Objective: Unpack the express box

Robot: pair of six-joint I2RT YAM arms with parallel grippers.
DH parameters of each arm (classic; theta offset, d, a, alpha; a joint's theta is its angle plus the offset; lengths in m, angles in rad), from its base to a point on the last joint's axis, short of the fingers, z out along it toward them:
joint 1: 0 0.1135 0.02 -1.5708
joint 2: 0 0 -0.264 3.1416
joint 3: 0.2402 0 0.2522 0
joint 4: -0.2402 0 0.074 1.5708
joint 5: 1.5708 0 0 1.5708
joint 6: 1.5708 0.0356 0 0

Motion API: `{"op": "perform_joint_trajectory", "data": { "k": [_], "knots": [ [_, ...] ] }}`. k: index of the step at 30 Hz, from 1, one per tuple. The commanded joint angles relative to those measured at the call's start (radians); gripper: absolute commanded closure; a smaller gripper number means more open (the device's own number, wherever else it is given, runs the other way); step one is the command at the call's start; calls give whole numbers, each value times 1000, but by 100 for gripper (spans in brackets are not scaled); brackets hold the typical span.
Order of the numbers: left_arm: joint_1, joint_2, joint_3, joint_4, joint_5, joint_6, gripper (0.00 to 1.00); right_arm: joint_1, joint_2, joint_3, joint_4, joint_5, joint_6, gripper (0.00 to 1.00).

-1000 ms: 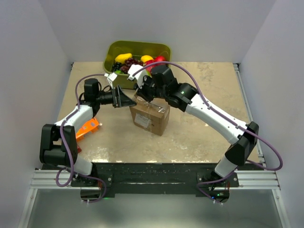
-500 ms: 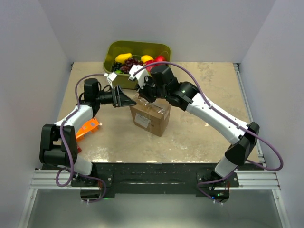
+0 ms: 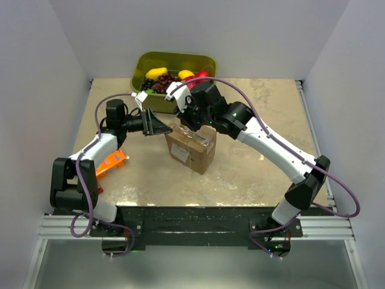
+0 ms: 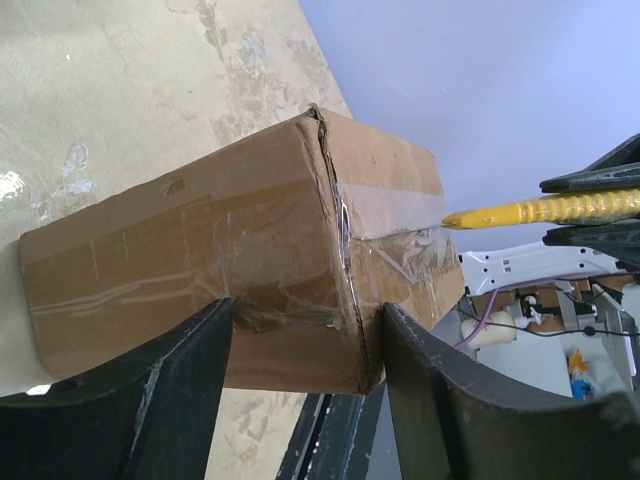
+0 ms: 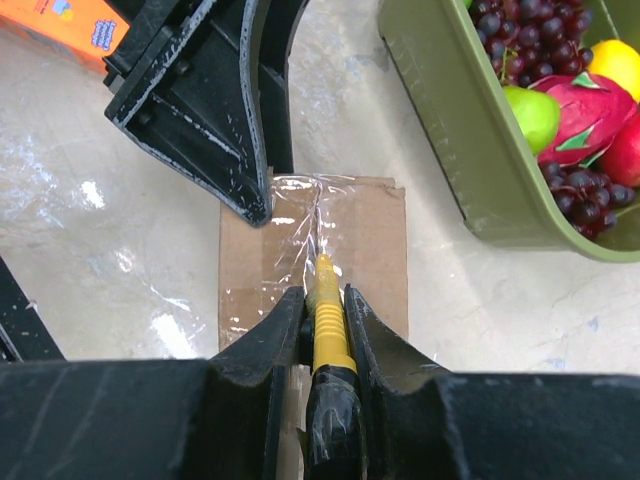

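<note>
**Bench** [image 3: 252,162]: mottled beige top, white walls on three sides.

**Right arm** [image 3: 271,147]: rises from its base at the near right and stretches forward and left across the bench, wrist bent down over the box. Right fingers [image 3: 184,120] are clamped narrowly on a cutter, pointing down at the box top.

**Left arm** [image 3: 99,147]: folded at the near left, forearm running forward, wrist turned right and level. Left fingers [image 3: 166,127] are spread wide, one on each side of the box's far-left corner; whether they press on the cardboard I cannot tell.

**Bin** [image 3: 144,63]: olive green, at the far edge, holding mixed fruit [image 5: 560,110].

**Box** [image 3: 191,150]: brown cardboard, mid-bench between the two arms and near the bin, flaps closed, clear tape along the top seam, white label on the near side.

**Package** [image 3: 110,162]: flat, orange, on the bench beside the left arm.

**Cutter** [image 5: 325,310]: yellow, its tip resting on the taped seam of the box top.
</note>
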Motion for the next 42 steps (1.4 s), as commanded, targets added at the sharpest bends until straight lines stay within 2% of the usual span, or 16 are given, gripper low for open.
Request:
{"op": "perform_joint_trajectory", "data": {
  "k": [1, 10, 32, 38, 39, 42],
  "knots": [
    [14, 6, -34, -74, -134, 45, 96, -5, -11, 29, -148, 59, 24, 100],
    [14, -32, -19, -91, -150, 68, 100, -5, -27, 21, -192, 65, 35, 100],
    [19, -45, -33, -77, -168, 57, 100, -7, -94, 110, -433, 96, 22, 100],
    [19, -39, -23, -35, -154, 48, 100, -7, -120, 76, -423, 79, 10, 100],
    [19, -37, -11, -6, -116, 41, 86, -7, -119, 73, -409, 80, -2, 100],
    [34, -8, 86, 102, -62, 7, 60, -7, -102, 84, -353, 94, -31, 100]
  ]
}}
